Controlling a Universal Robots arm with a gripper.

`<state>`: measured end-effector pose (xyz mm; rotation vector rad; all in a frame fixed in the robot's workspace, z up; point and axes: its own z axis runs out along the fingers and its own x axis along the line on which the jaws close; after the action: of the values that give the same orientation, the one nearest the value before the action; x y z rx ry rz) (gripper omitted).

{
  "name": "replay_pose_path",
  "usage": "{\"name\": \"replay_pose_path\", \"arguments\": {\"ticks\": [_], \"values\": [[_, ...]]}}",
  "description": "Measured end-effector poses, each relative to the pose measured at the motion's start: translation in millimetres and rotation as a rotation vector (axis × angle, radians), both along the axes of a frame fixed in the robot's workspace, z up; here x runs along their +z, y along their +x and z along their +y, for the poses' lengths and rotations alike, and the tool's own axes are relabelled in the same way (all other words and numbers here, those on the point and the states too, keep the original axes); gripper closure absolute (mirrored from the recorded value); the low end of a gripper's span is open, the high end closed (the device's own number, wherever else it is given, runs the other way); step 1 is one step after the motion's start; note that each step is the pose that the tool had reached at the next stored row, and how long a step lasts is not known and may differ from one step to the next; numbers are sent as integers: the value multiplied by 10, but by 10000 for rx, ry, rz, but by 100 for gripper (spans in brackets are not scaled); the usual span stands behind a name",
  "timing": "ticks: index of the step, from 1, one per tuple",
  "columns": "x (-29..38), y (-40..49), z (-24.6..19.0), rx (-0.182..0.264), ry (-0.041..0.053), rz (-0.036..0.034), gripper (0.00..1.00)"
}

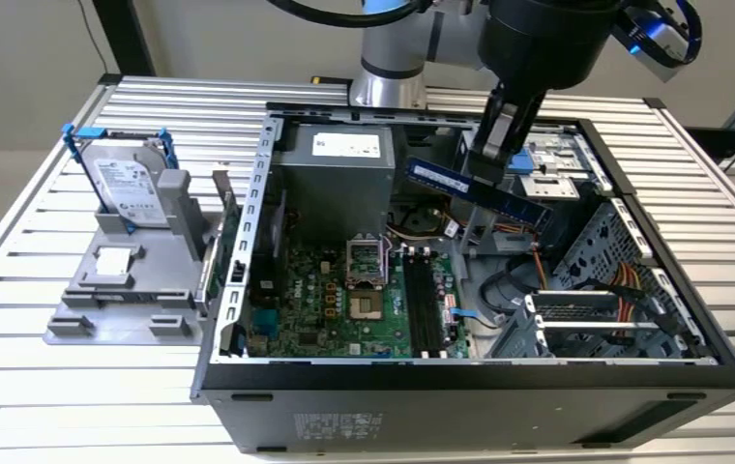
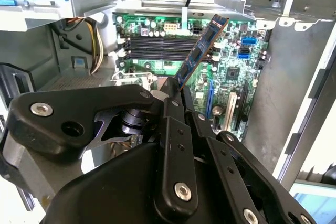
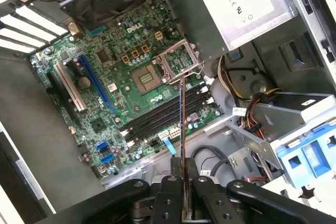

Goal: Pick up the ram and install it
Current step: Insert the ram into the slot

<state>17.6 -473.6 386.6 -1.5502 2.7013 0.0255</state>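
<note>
The ram (image 1: 478,190) is a long thin dark stick with a pale sticker, held tilted in the air over the open computer case (image 1: 232,290). My gripper (image 1: 497,145) is shut on the middle of it, coming down from above. In the second wrist view the ram (image 2: 202,51) sticks out from my gripper (image 2: 173,92) toward the green motherboard. The first wrist view has the ram (image 3: 182,124) edge-on, rising from my gripper (image 3: 182,178). Below it lie the black memory slots (image 3: 168,111) (image 1: 422,304) (image 2: 152,45), apart from the stick.
A grey power supply (image 1: 336,174) and the processor socket (image 1: 364,259) sit beside the slots. Cable bundles (image 1: 600,290) and drive cages (image 1: 561,164) fill the case's side at the exterior view's right. Outside, a hard drive in a blue frame (image 1: 129,184) stands on a grey holder (image 1: 123,290).
</note>
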Motion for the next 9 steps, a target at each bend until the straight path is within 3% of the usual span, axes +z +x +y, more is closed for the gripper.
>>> {"name": "replay_pose_path", "arguments": {"ticks": [9], "values": [[0, 0, 0, -340, 0, 0, 100]]}}
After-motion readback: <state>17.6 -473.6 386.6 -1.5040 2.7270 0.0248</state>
